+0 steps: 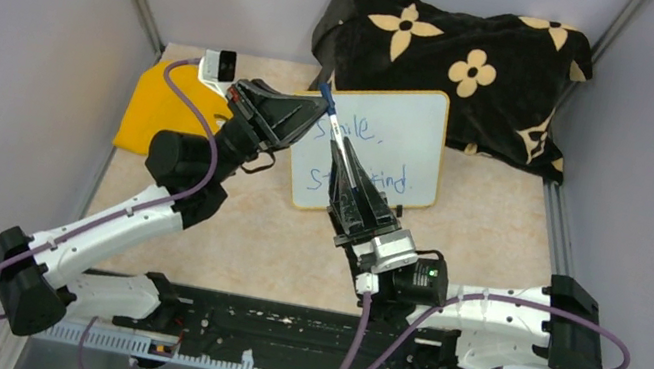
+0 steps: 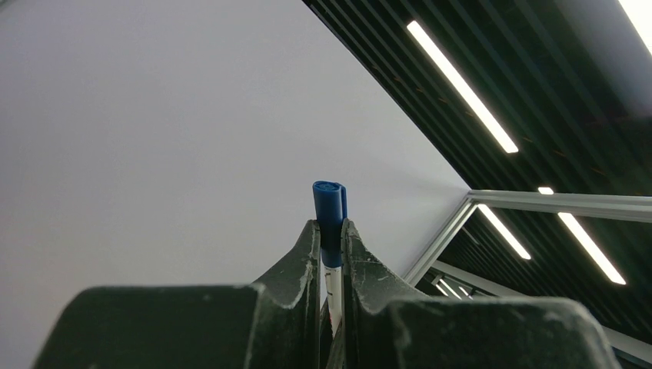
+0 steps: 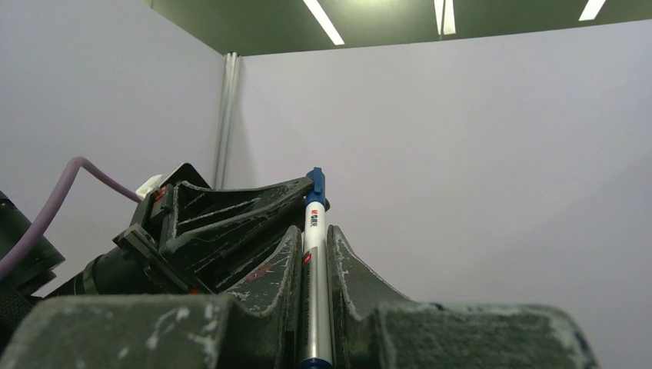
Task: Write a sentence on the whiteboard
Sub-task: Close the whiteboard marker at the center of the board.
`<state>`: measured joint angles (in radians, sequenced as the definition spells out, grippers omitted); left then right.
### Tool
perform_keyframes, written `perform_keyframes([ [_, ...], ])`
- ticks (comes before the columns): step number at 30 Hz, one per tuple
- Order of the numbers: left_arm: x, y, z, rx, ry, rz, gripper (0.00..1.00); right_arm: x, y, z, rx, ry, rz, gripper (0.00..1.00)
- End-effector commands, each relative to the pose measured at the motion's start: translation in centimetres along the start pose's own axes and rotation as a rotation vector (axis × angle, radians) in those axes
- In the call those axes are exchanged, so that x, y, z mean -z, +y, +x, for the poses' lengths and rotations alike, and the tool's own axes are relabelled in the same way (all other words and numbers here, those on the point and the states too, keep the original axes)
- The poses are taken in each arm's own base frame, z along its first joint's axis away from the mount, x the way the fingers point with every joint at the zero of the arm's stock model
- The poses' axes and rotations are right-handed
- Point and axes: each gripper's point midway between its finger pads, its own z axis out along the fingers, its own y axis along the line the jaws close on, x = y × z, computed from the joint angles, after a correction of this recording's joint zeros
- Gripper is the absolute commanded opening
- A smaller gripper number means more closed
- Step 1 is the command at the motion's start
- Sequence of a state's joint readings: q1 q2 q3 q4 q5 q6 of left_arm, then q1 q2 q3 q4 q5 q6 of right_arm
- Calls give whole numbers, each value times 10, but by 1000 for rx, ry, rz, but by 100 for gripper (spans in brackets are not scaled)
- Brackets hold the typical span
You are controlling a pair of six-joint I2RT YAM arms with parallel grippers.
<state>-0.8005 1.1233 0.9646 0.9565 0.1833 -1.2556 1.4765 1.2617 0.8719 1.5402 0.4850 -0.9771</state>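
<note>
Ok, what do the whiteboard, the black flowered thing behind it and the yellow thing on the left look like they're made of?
Whiteboard: smooth white panel, likely coated board, thin yellow rim, probably plastic.
Black flowered thing: soft plush fabric, since it slumps and wrinkles.
Yellow thing: probably matte cloth, lying flat with a folded edge; too far to be sure.

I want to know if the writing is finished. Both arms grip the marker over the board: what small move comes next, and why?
Probably open the left fingers and draw that arm back. The sentence already stands on the whiteboard, and the blue cap they pinch looks seated on the marker, whose barrel the right fingers clamp.
</note>
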Motion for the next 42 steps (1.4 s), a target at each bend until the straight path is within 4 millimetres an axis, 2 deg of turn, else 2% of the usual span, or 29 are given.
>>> perform_keyframes([
  [1, 7, 14, 34, 6, 121, -16, 0, -7, -1, -11, -43, -34, 28, 0],
  [18, 13, 37, 82, 51, 225, -92, 0, -8, -5, -13, -34, -37, 40, 0],
  [31, 18, 47, 112, 88, 268, -109, 0, -8, -9, -15, -27, -44, 51, 0],
  [36, 21, 46, 114, 100, 262, -95, 0, -7, -10, -16, -23, -46, 54, 0],
  [42, 25, 39, 95, 77, 159, -71, 0, -6, -7, -19, -23, -55, 39, 0],
])
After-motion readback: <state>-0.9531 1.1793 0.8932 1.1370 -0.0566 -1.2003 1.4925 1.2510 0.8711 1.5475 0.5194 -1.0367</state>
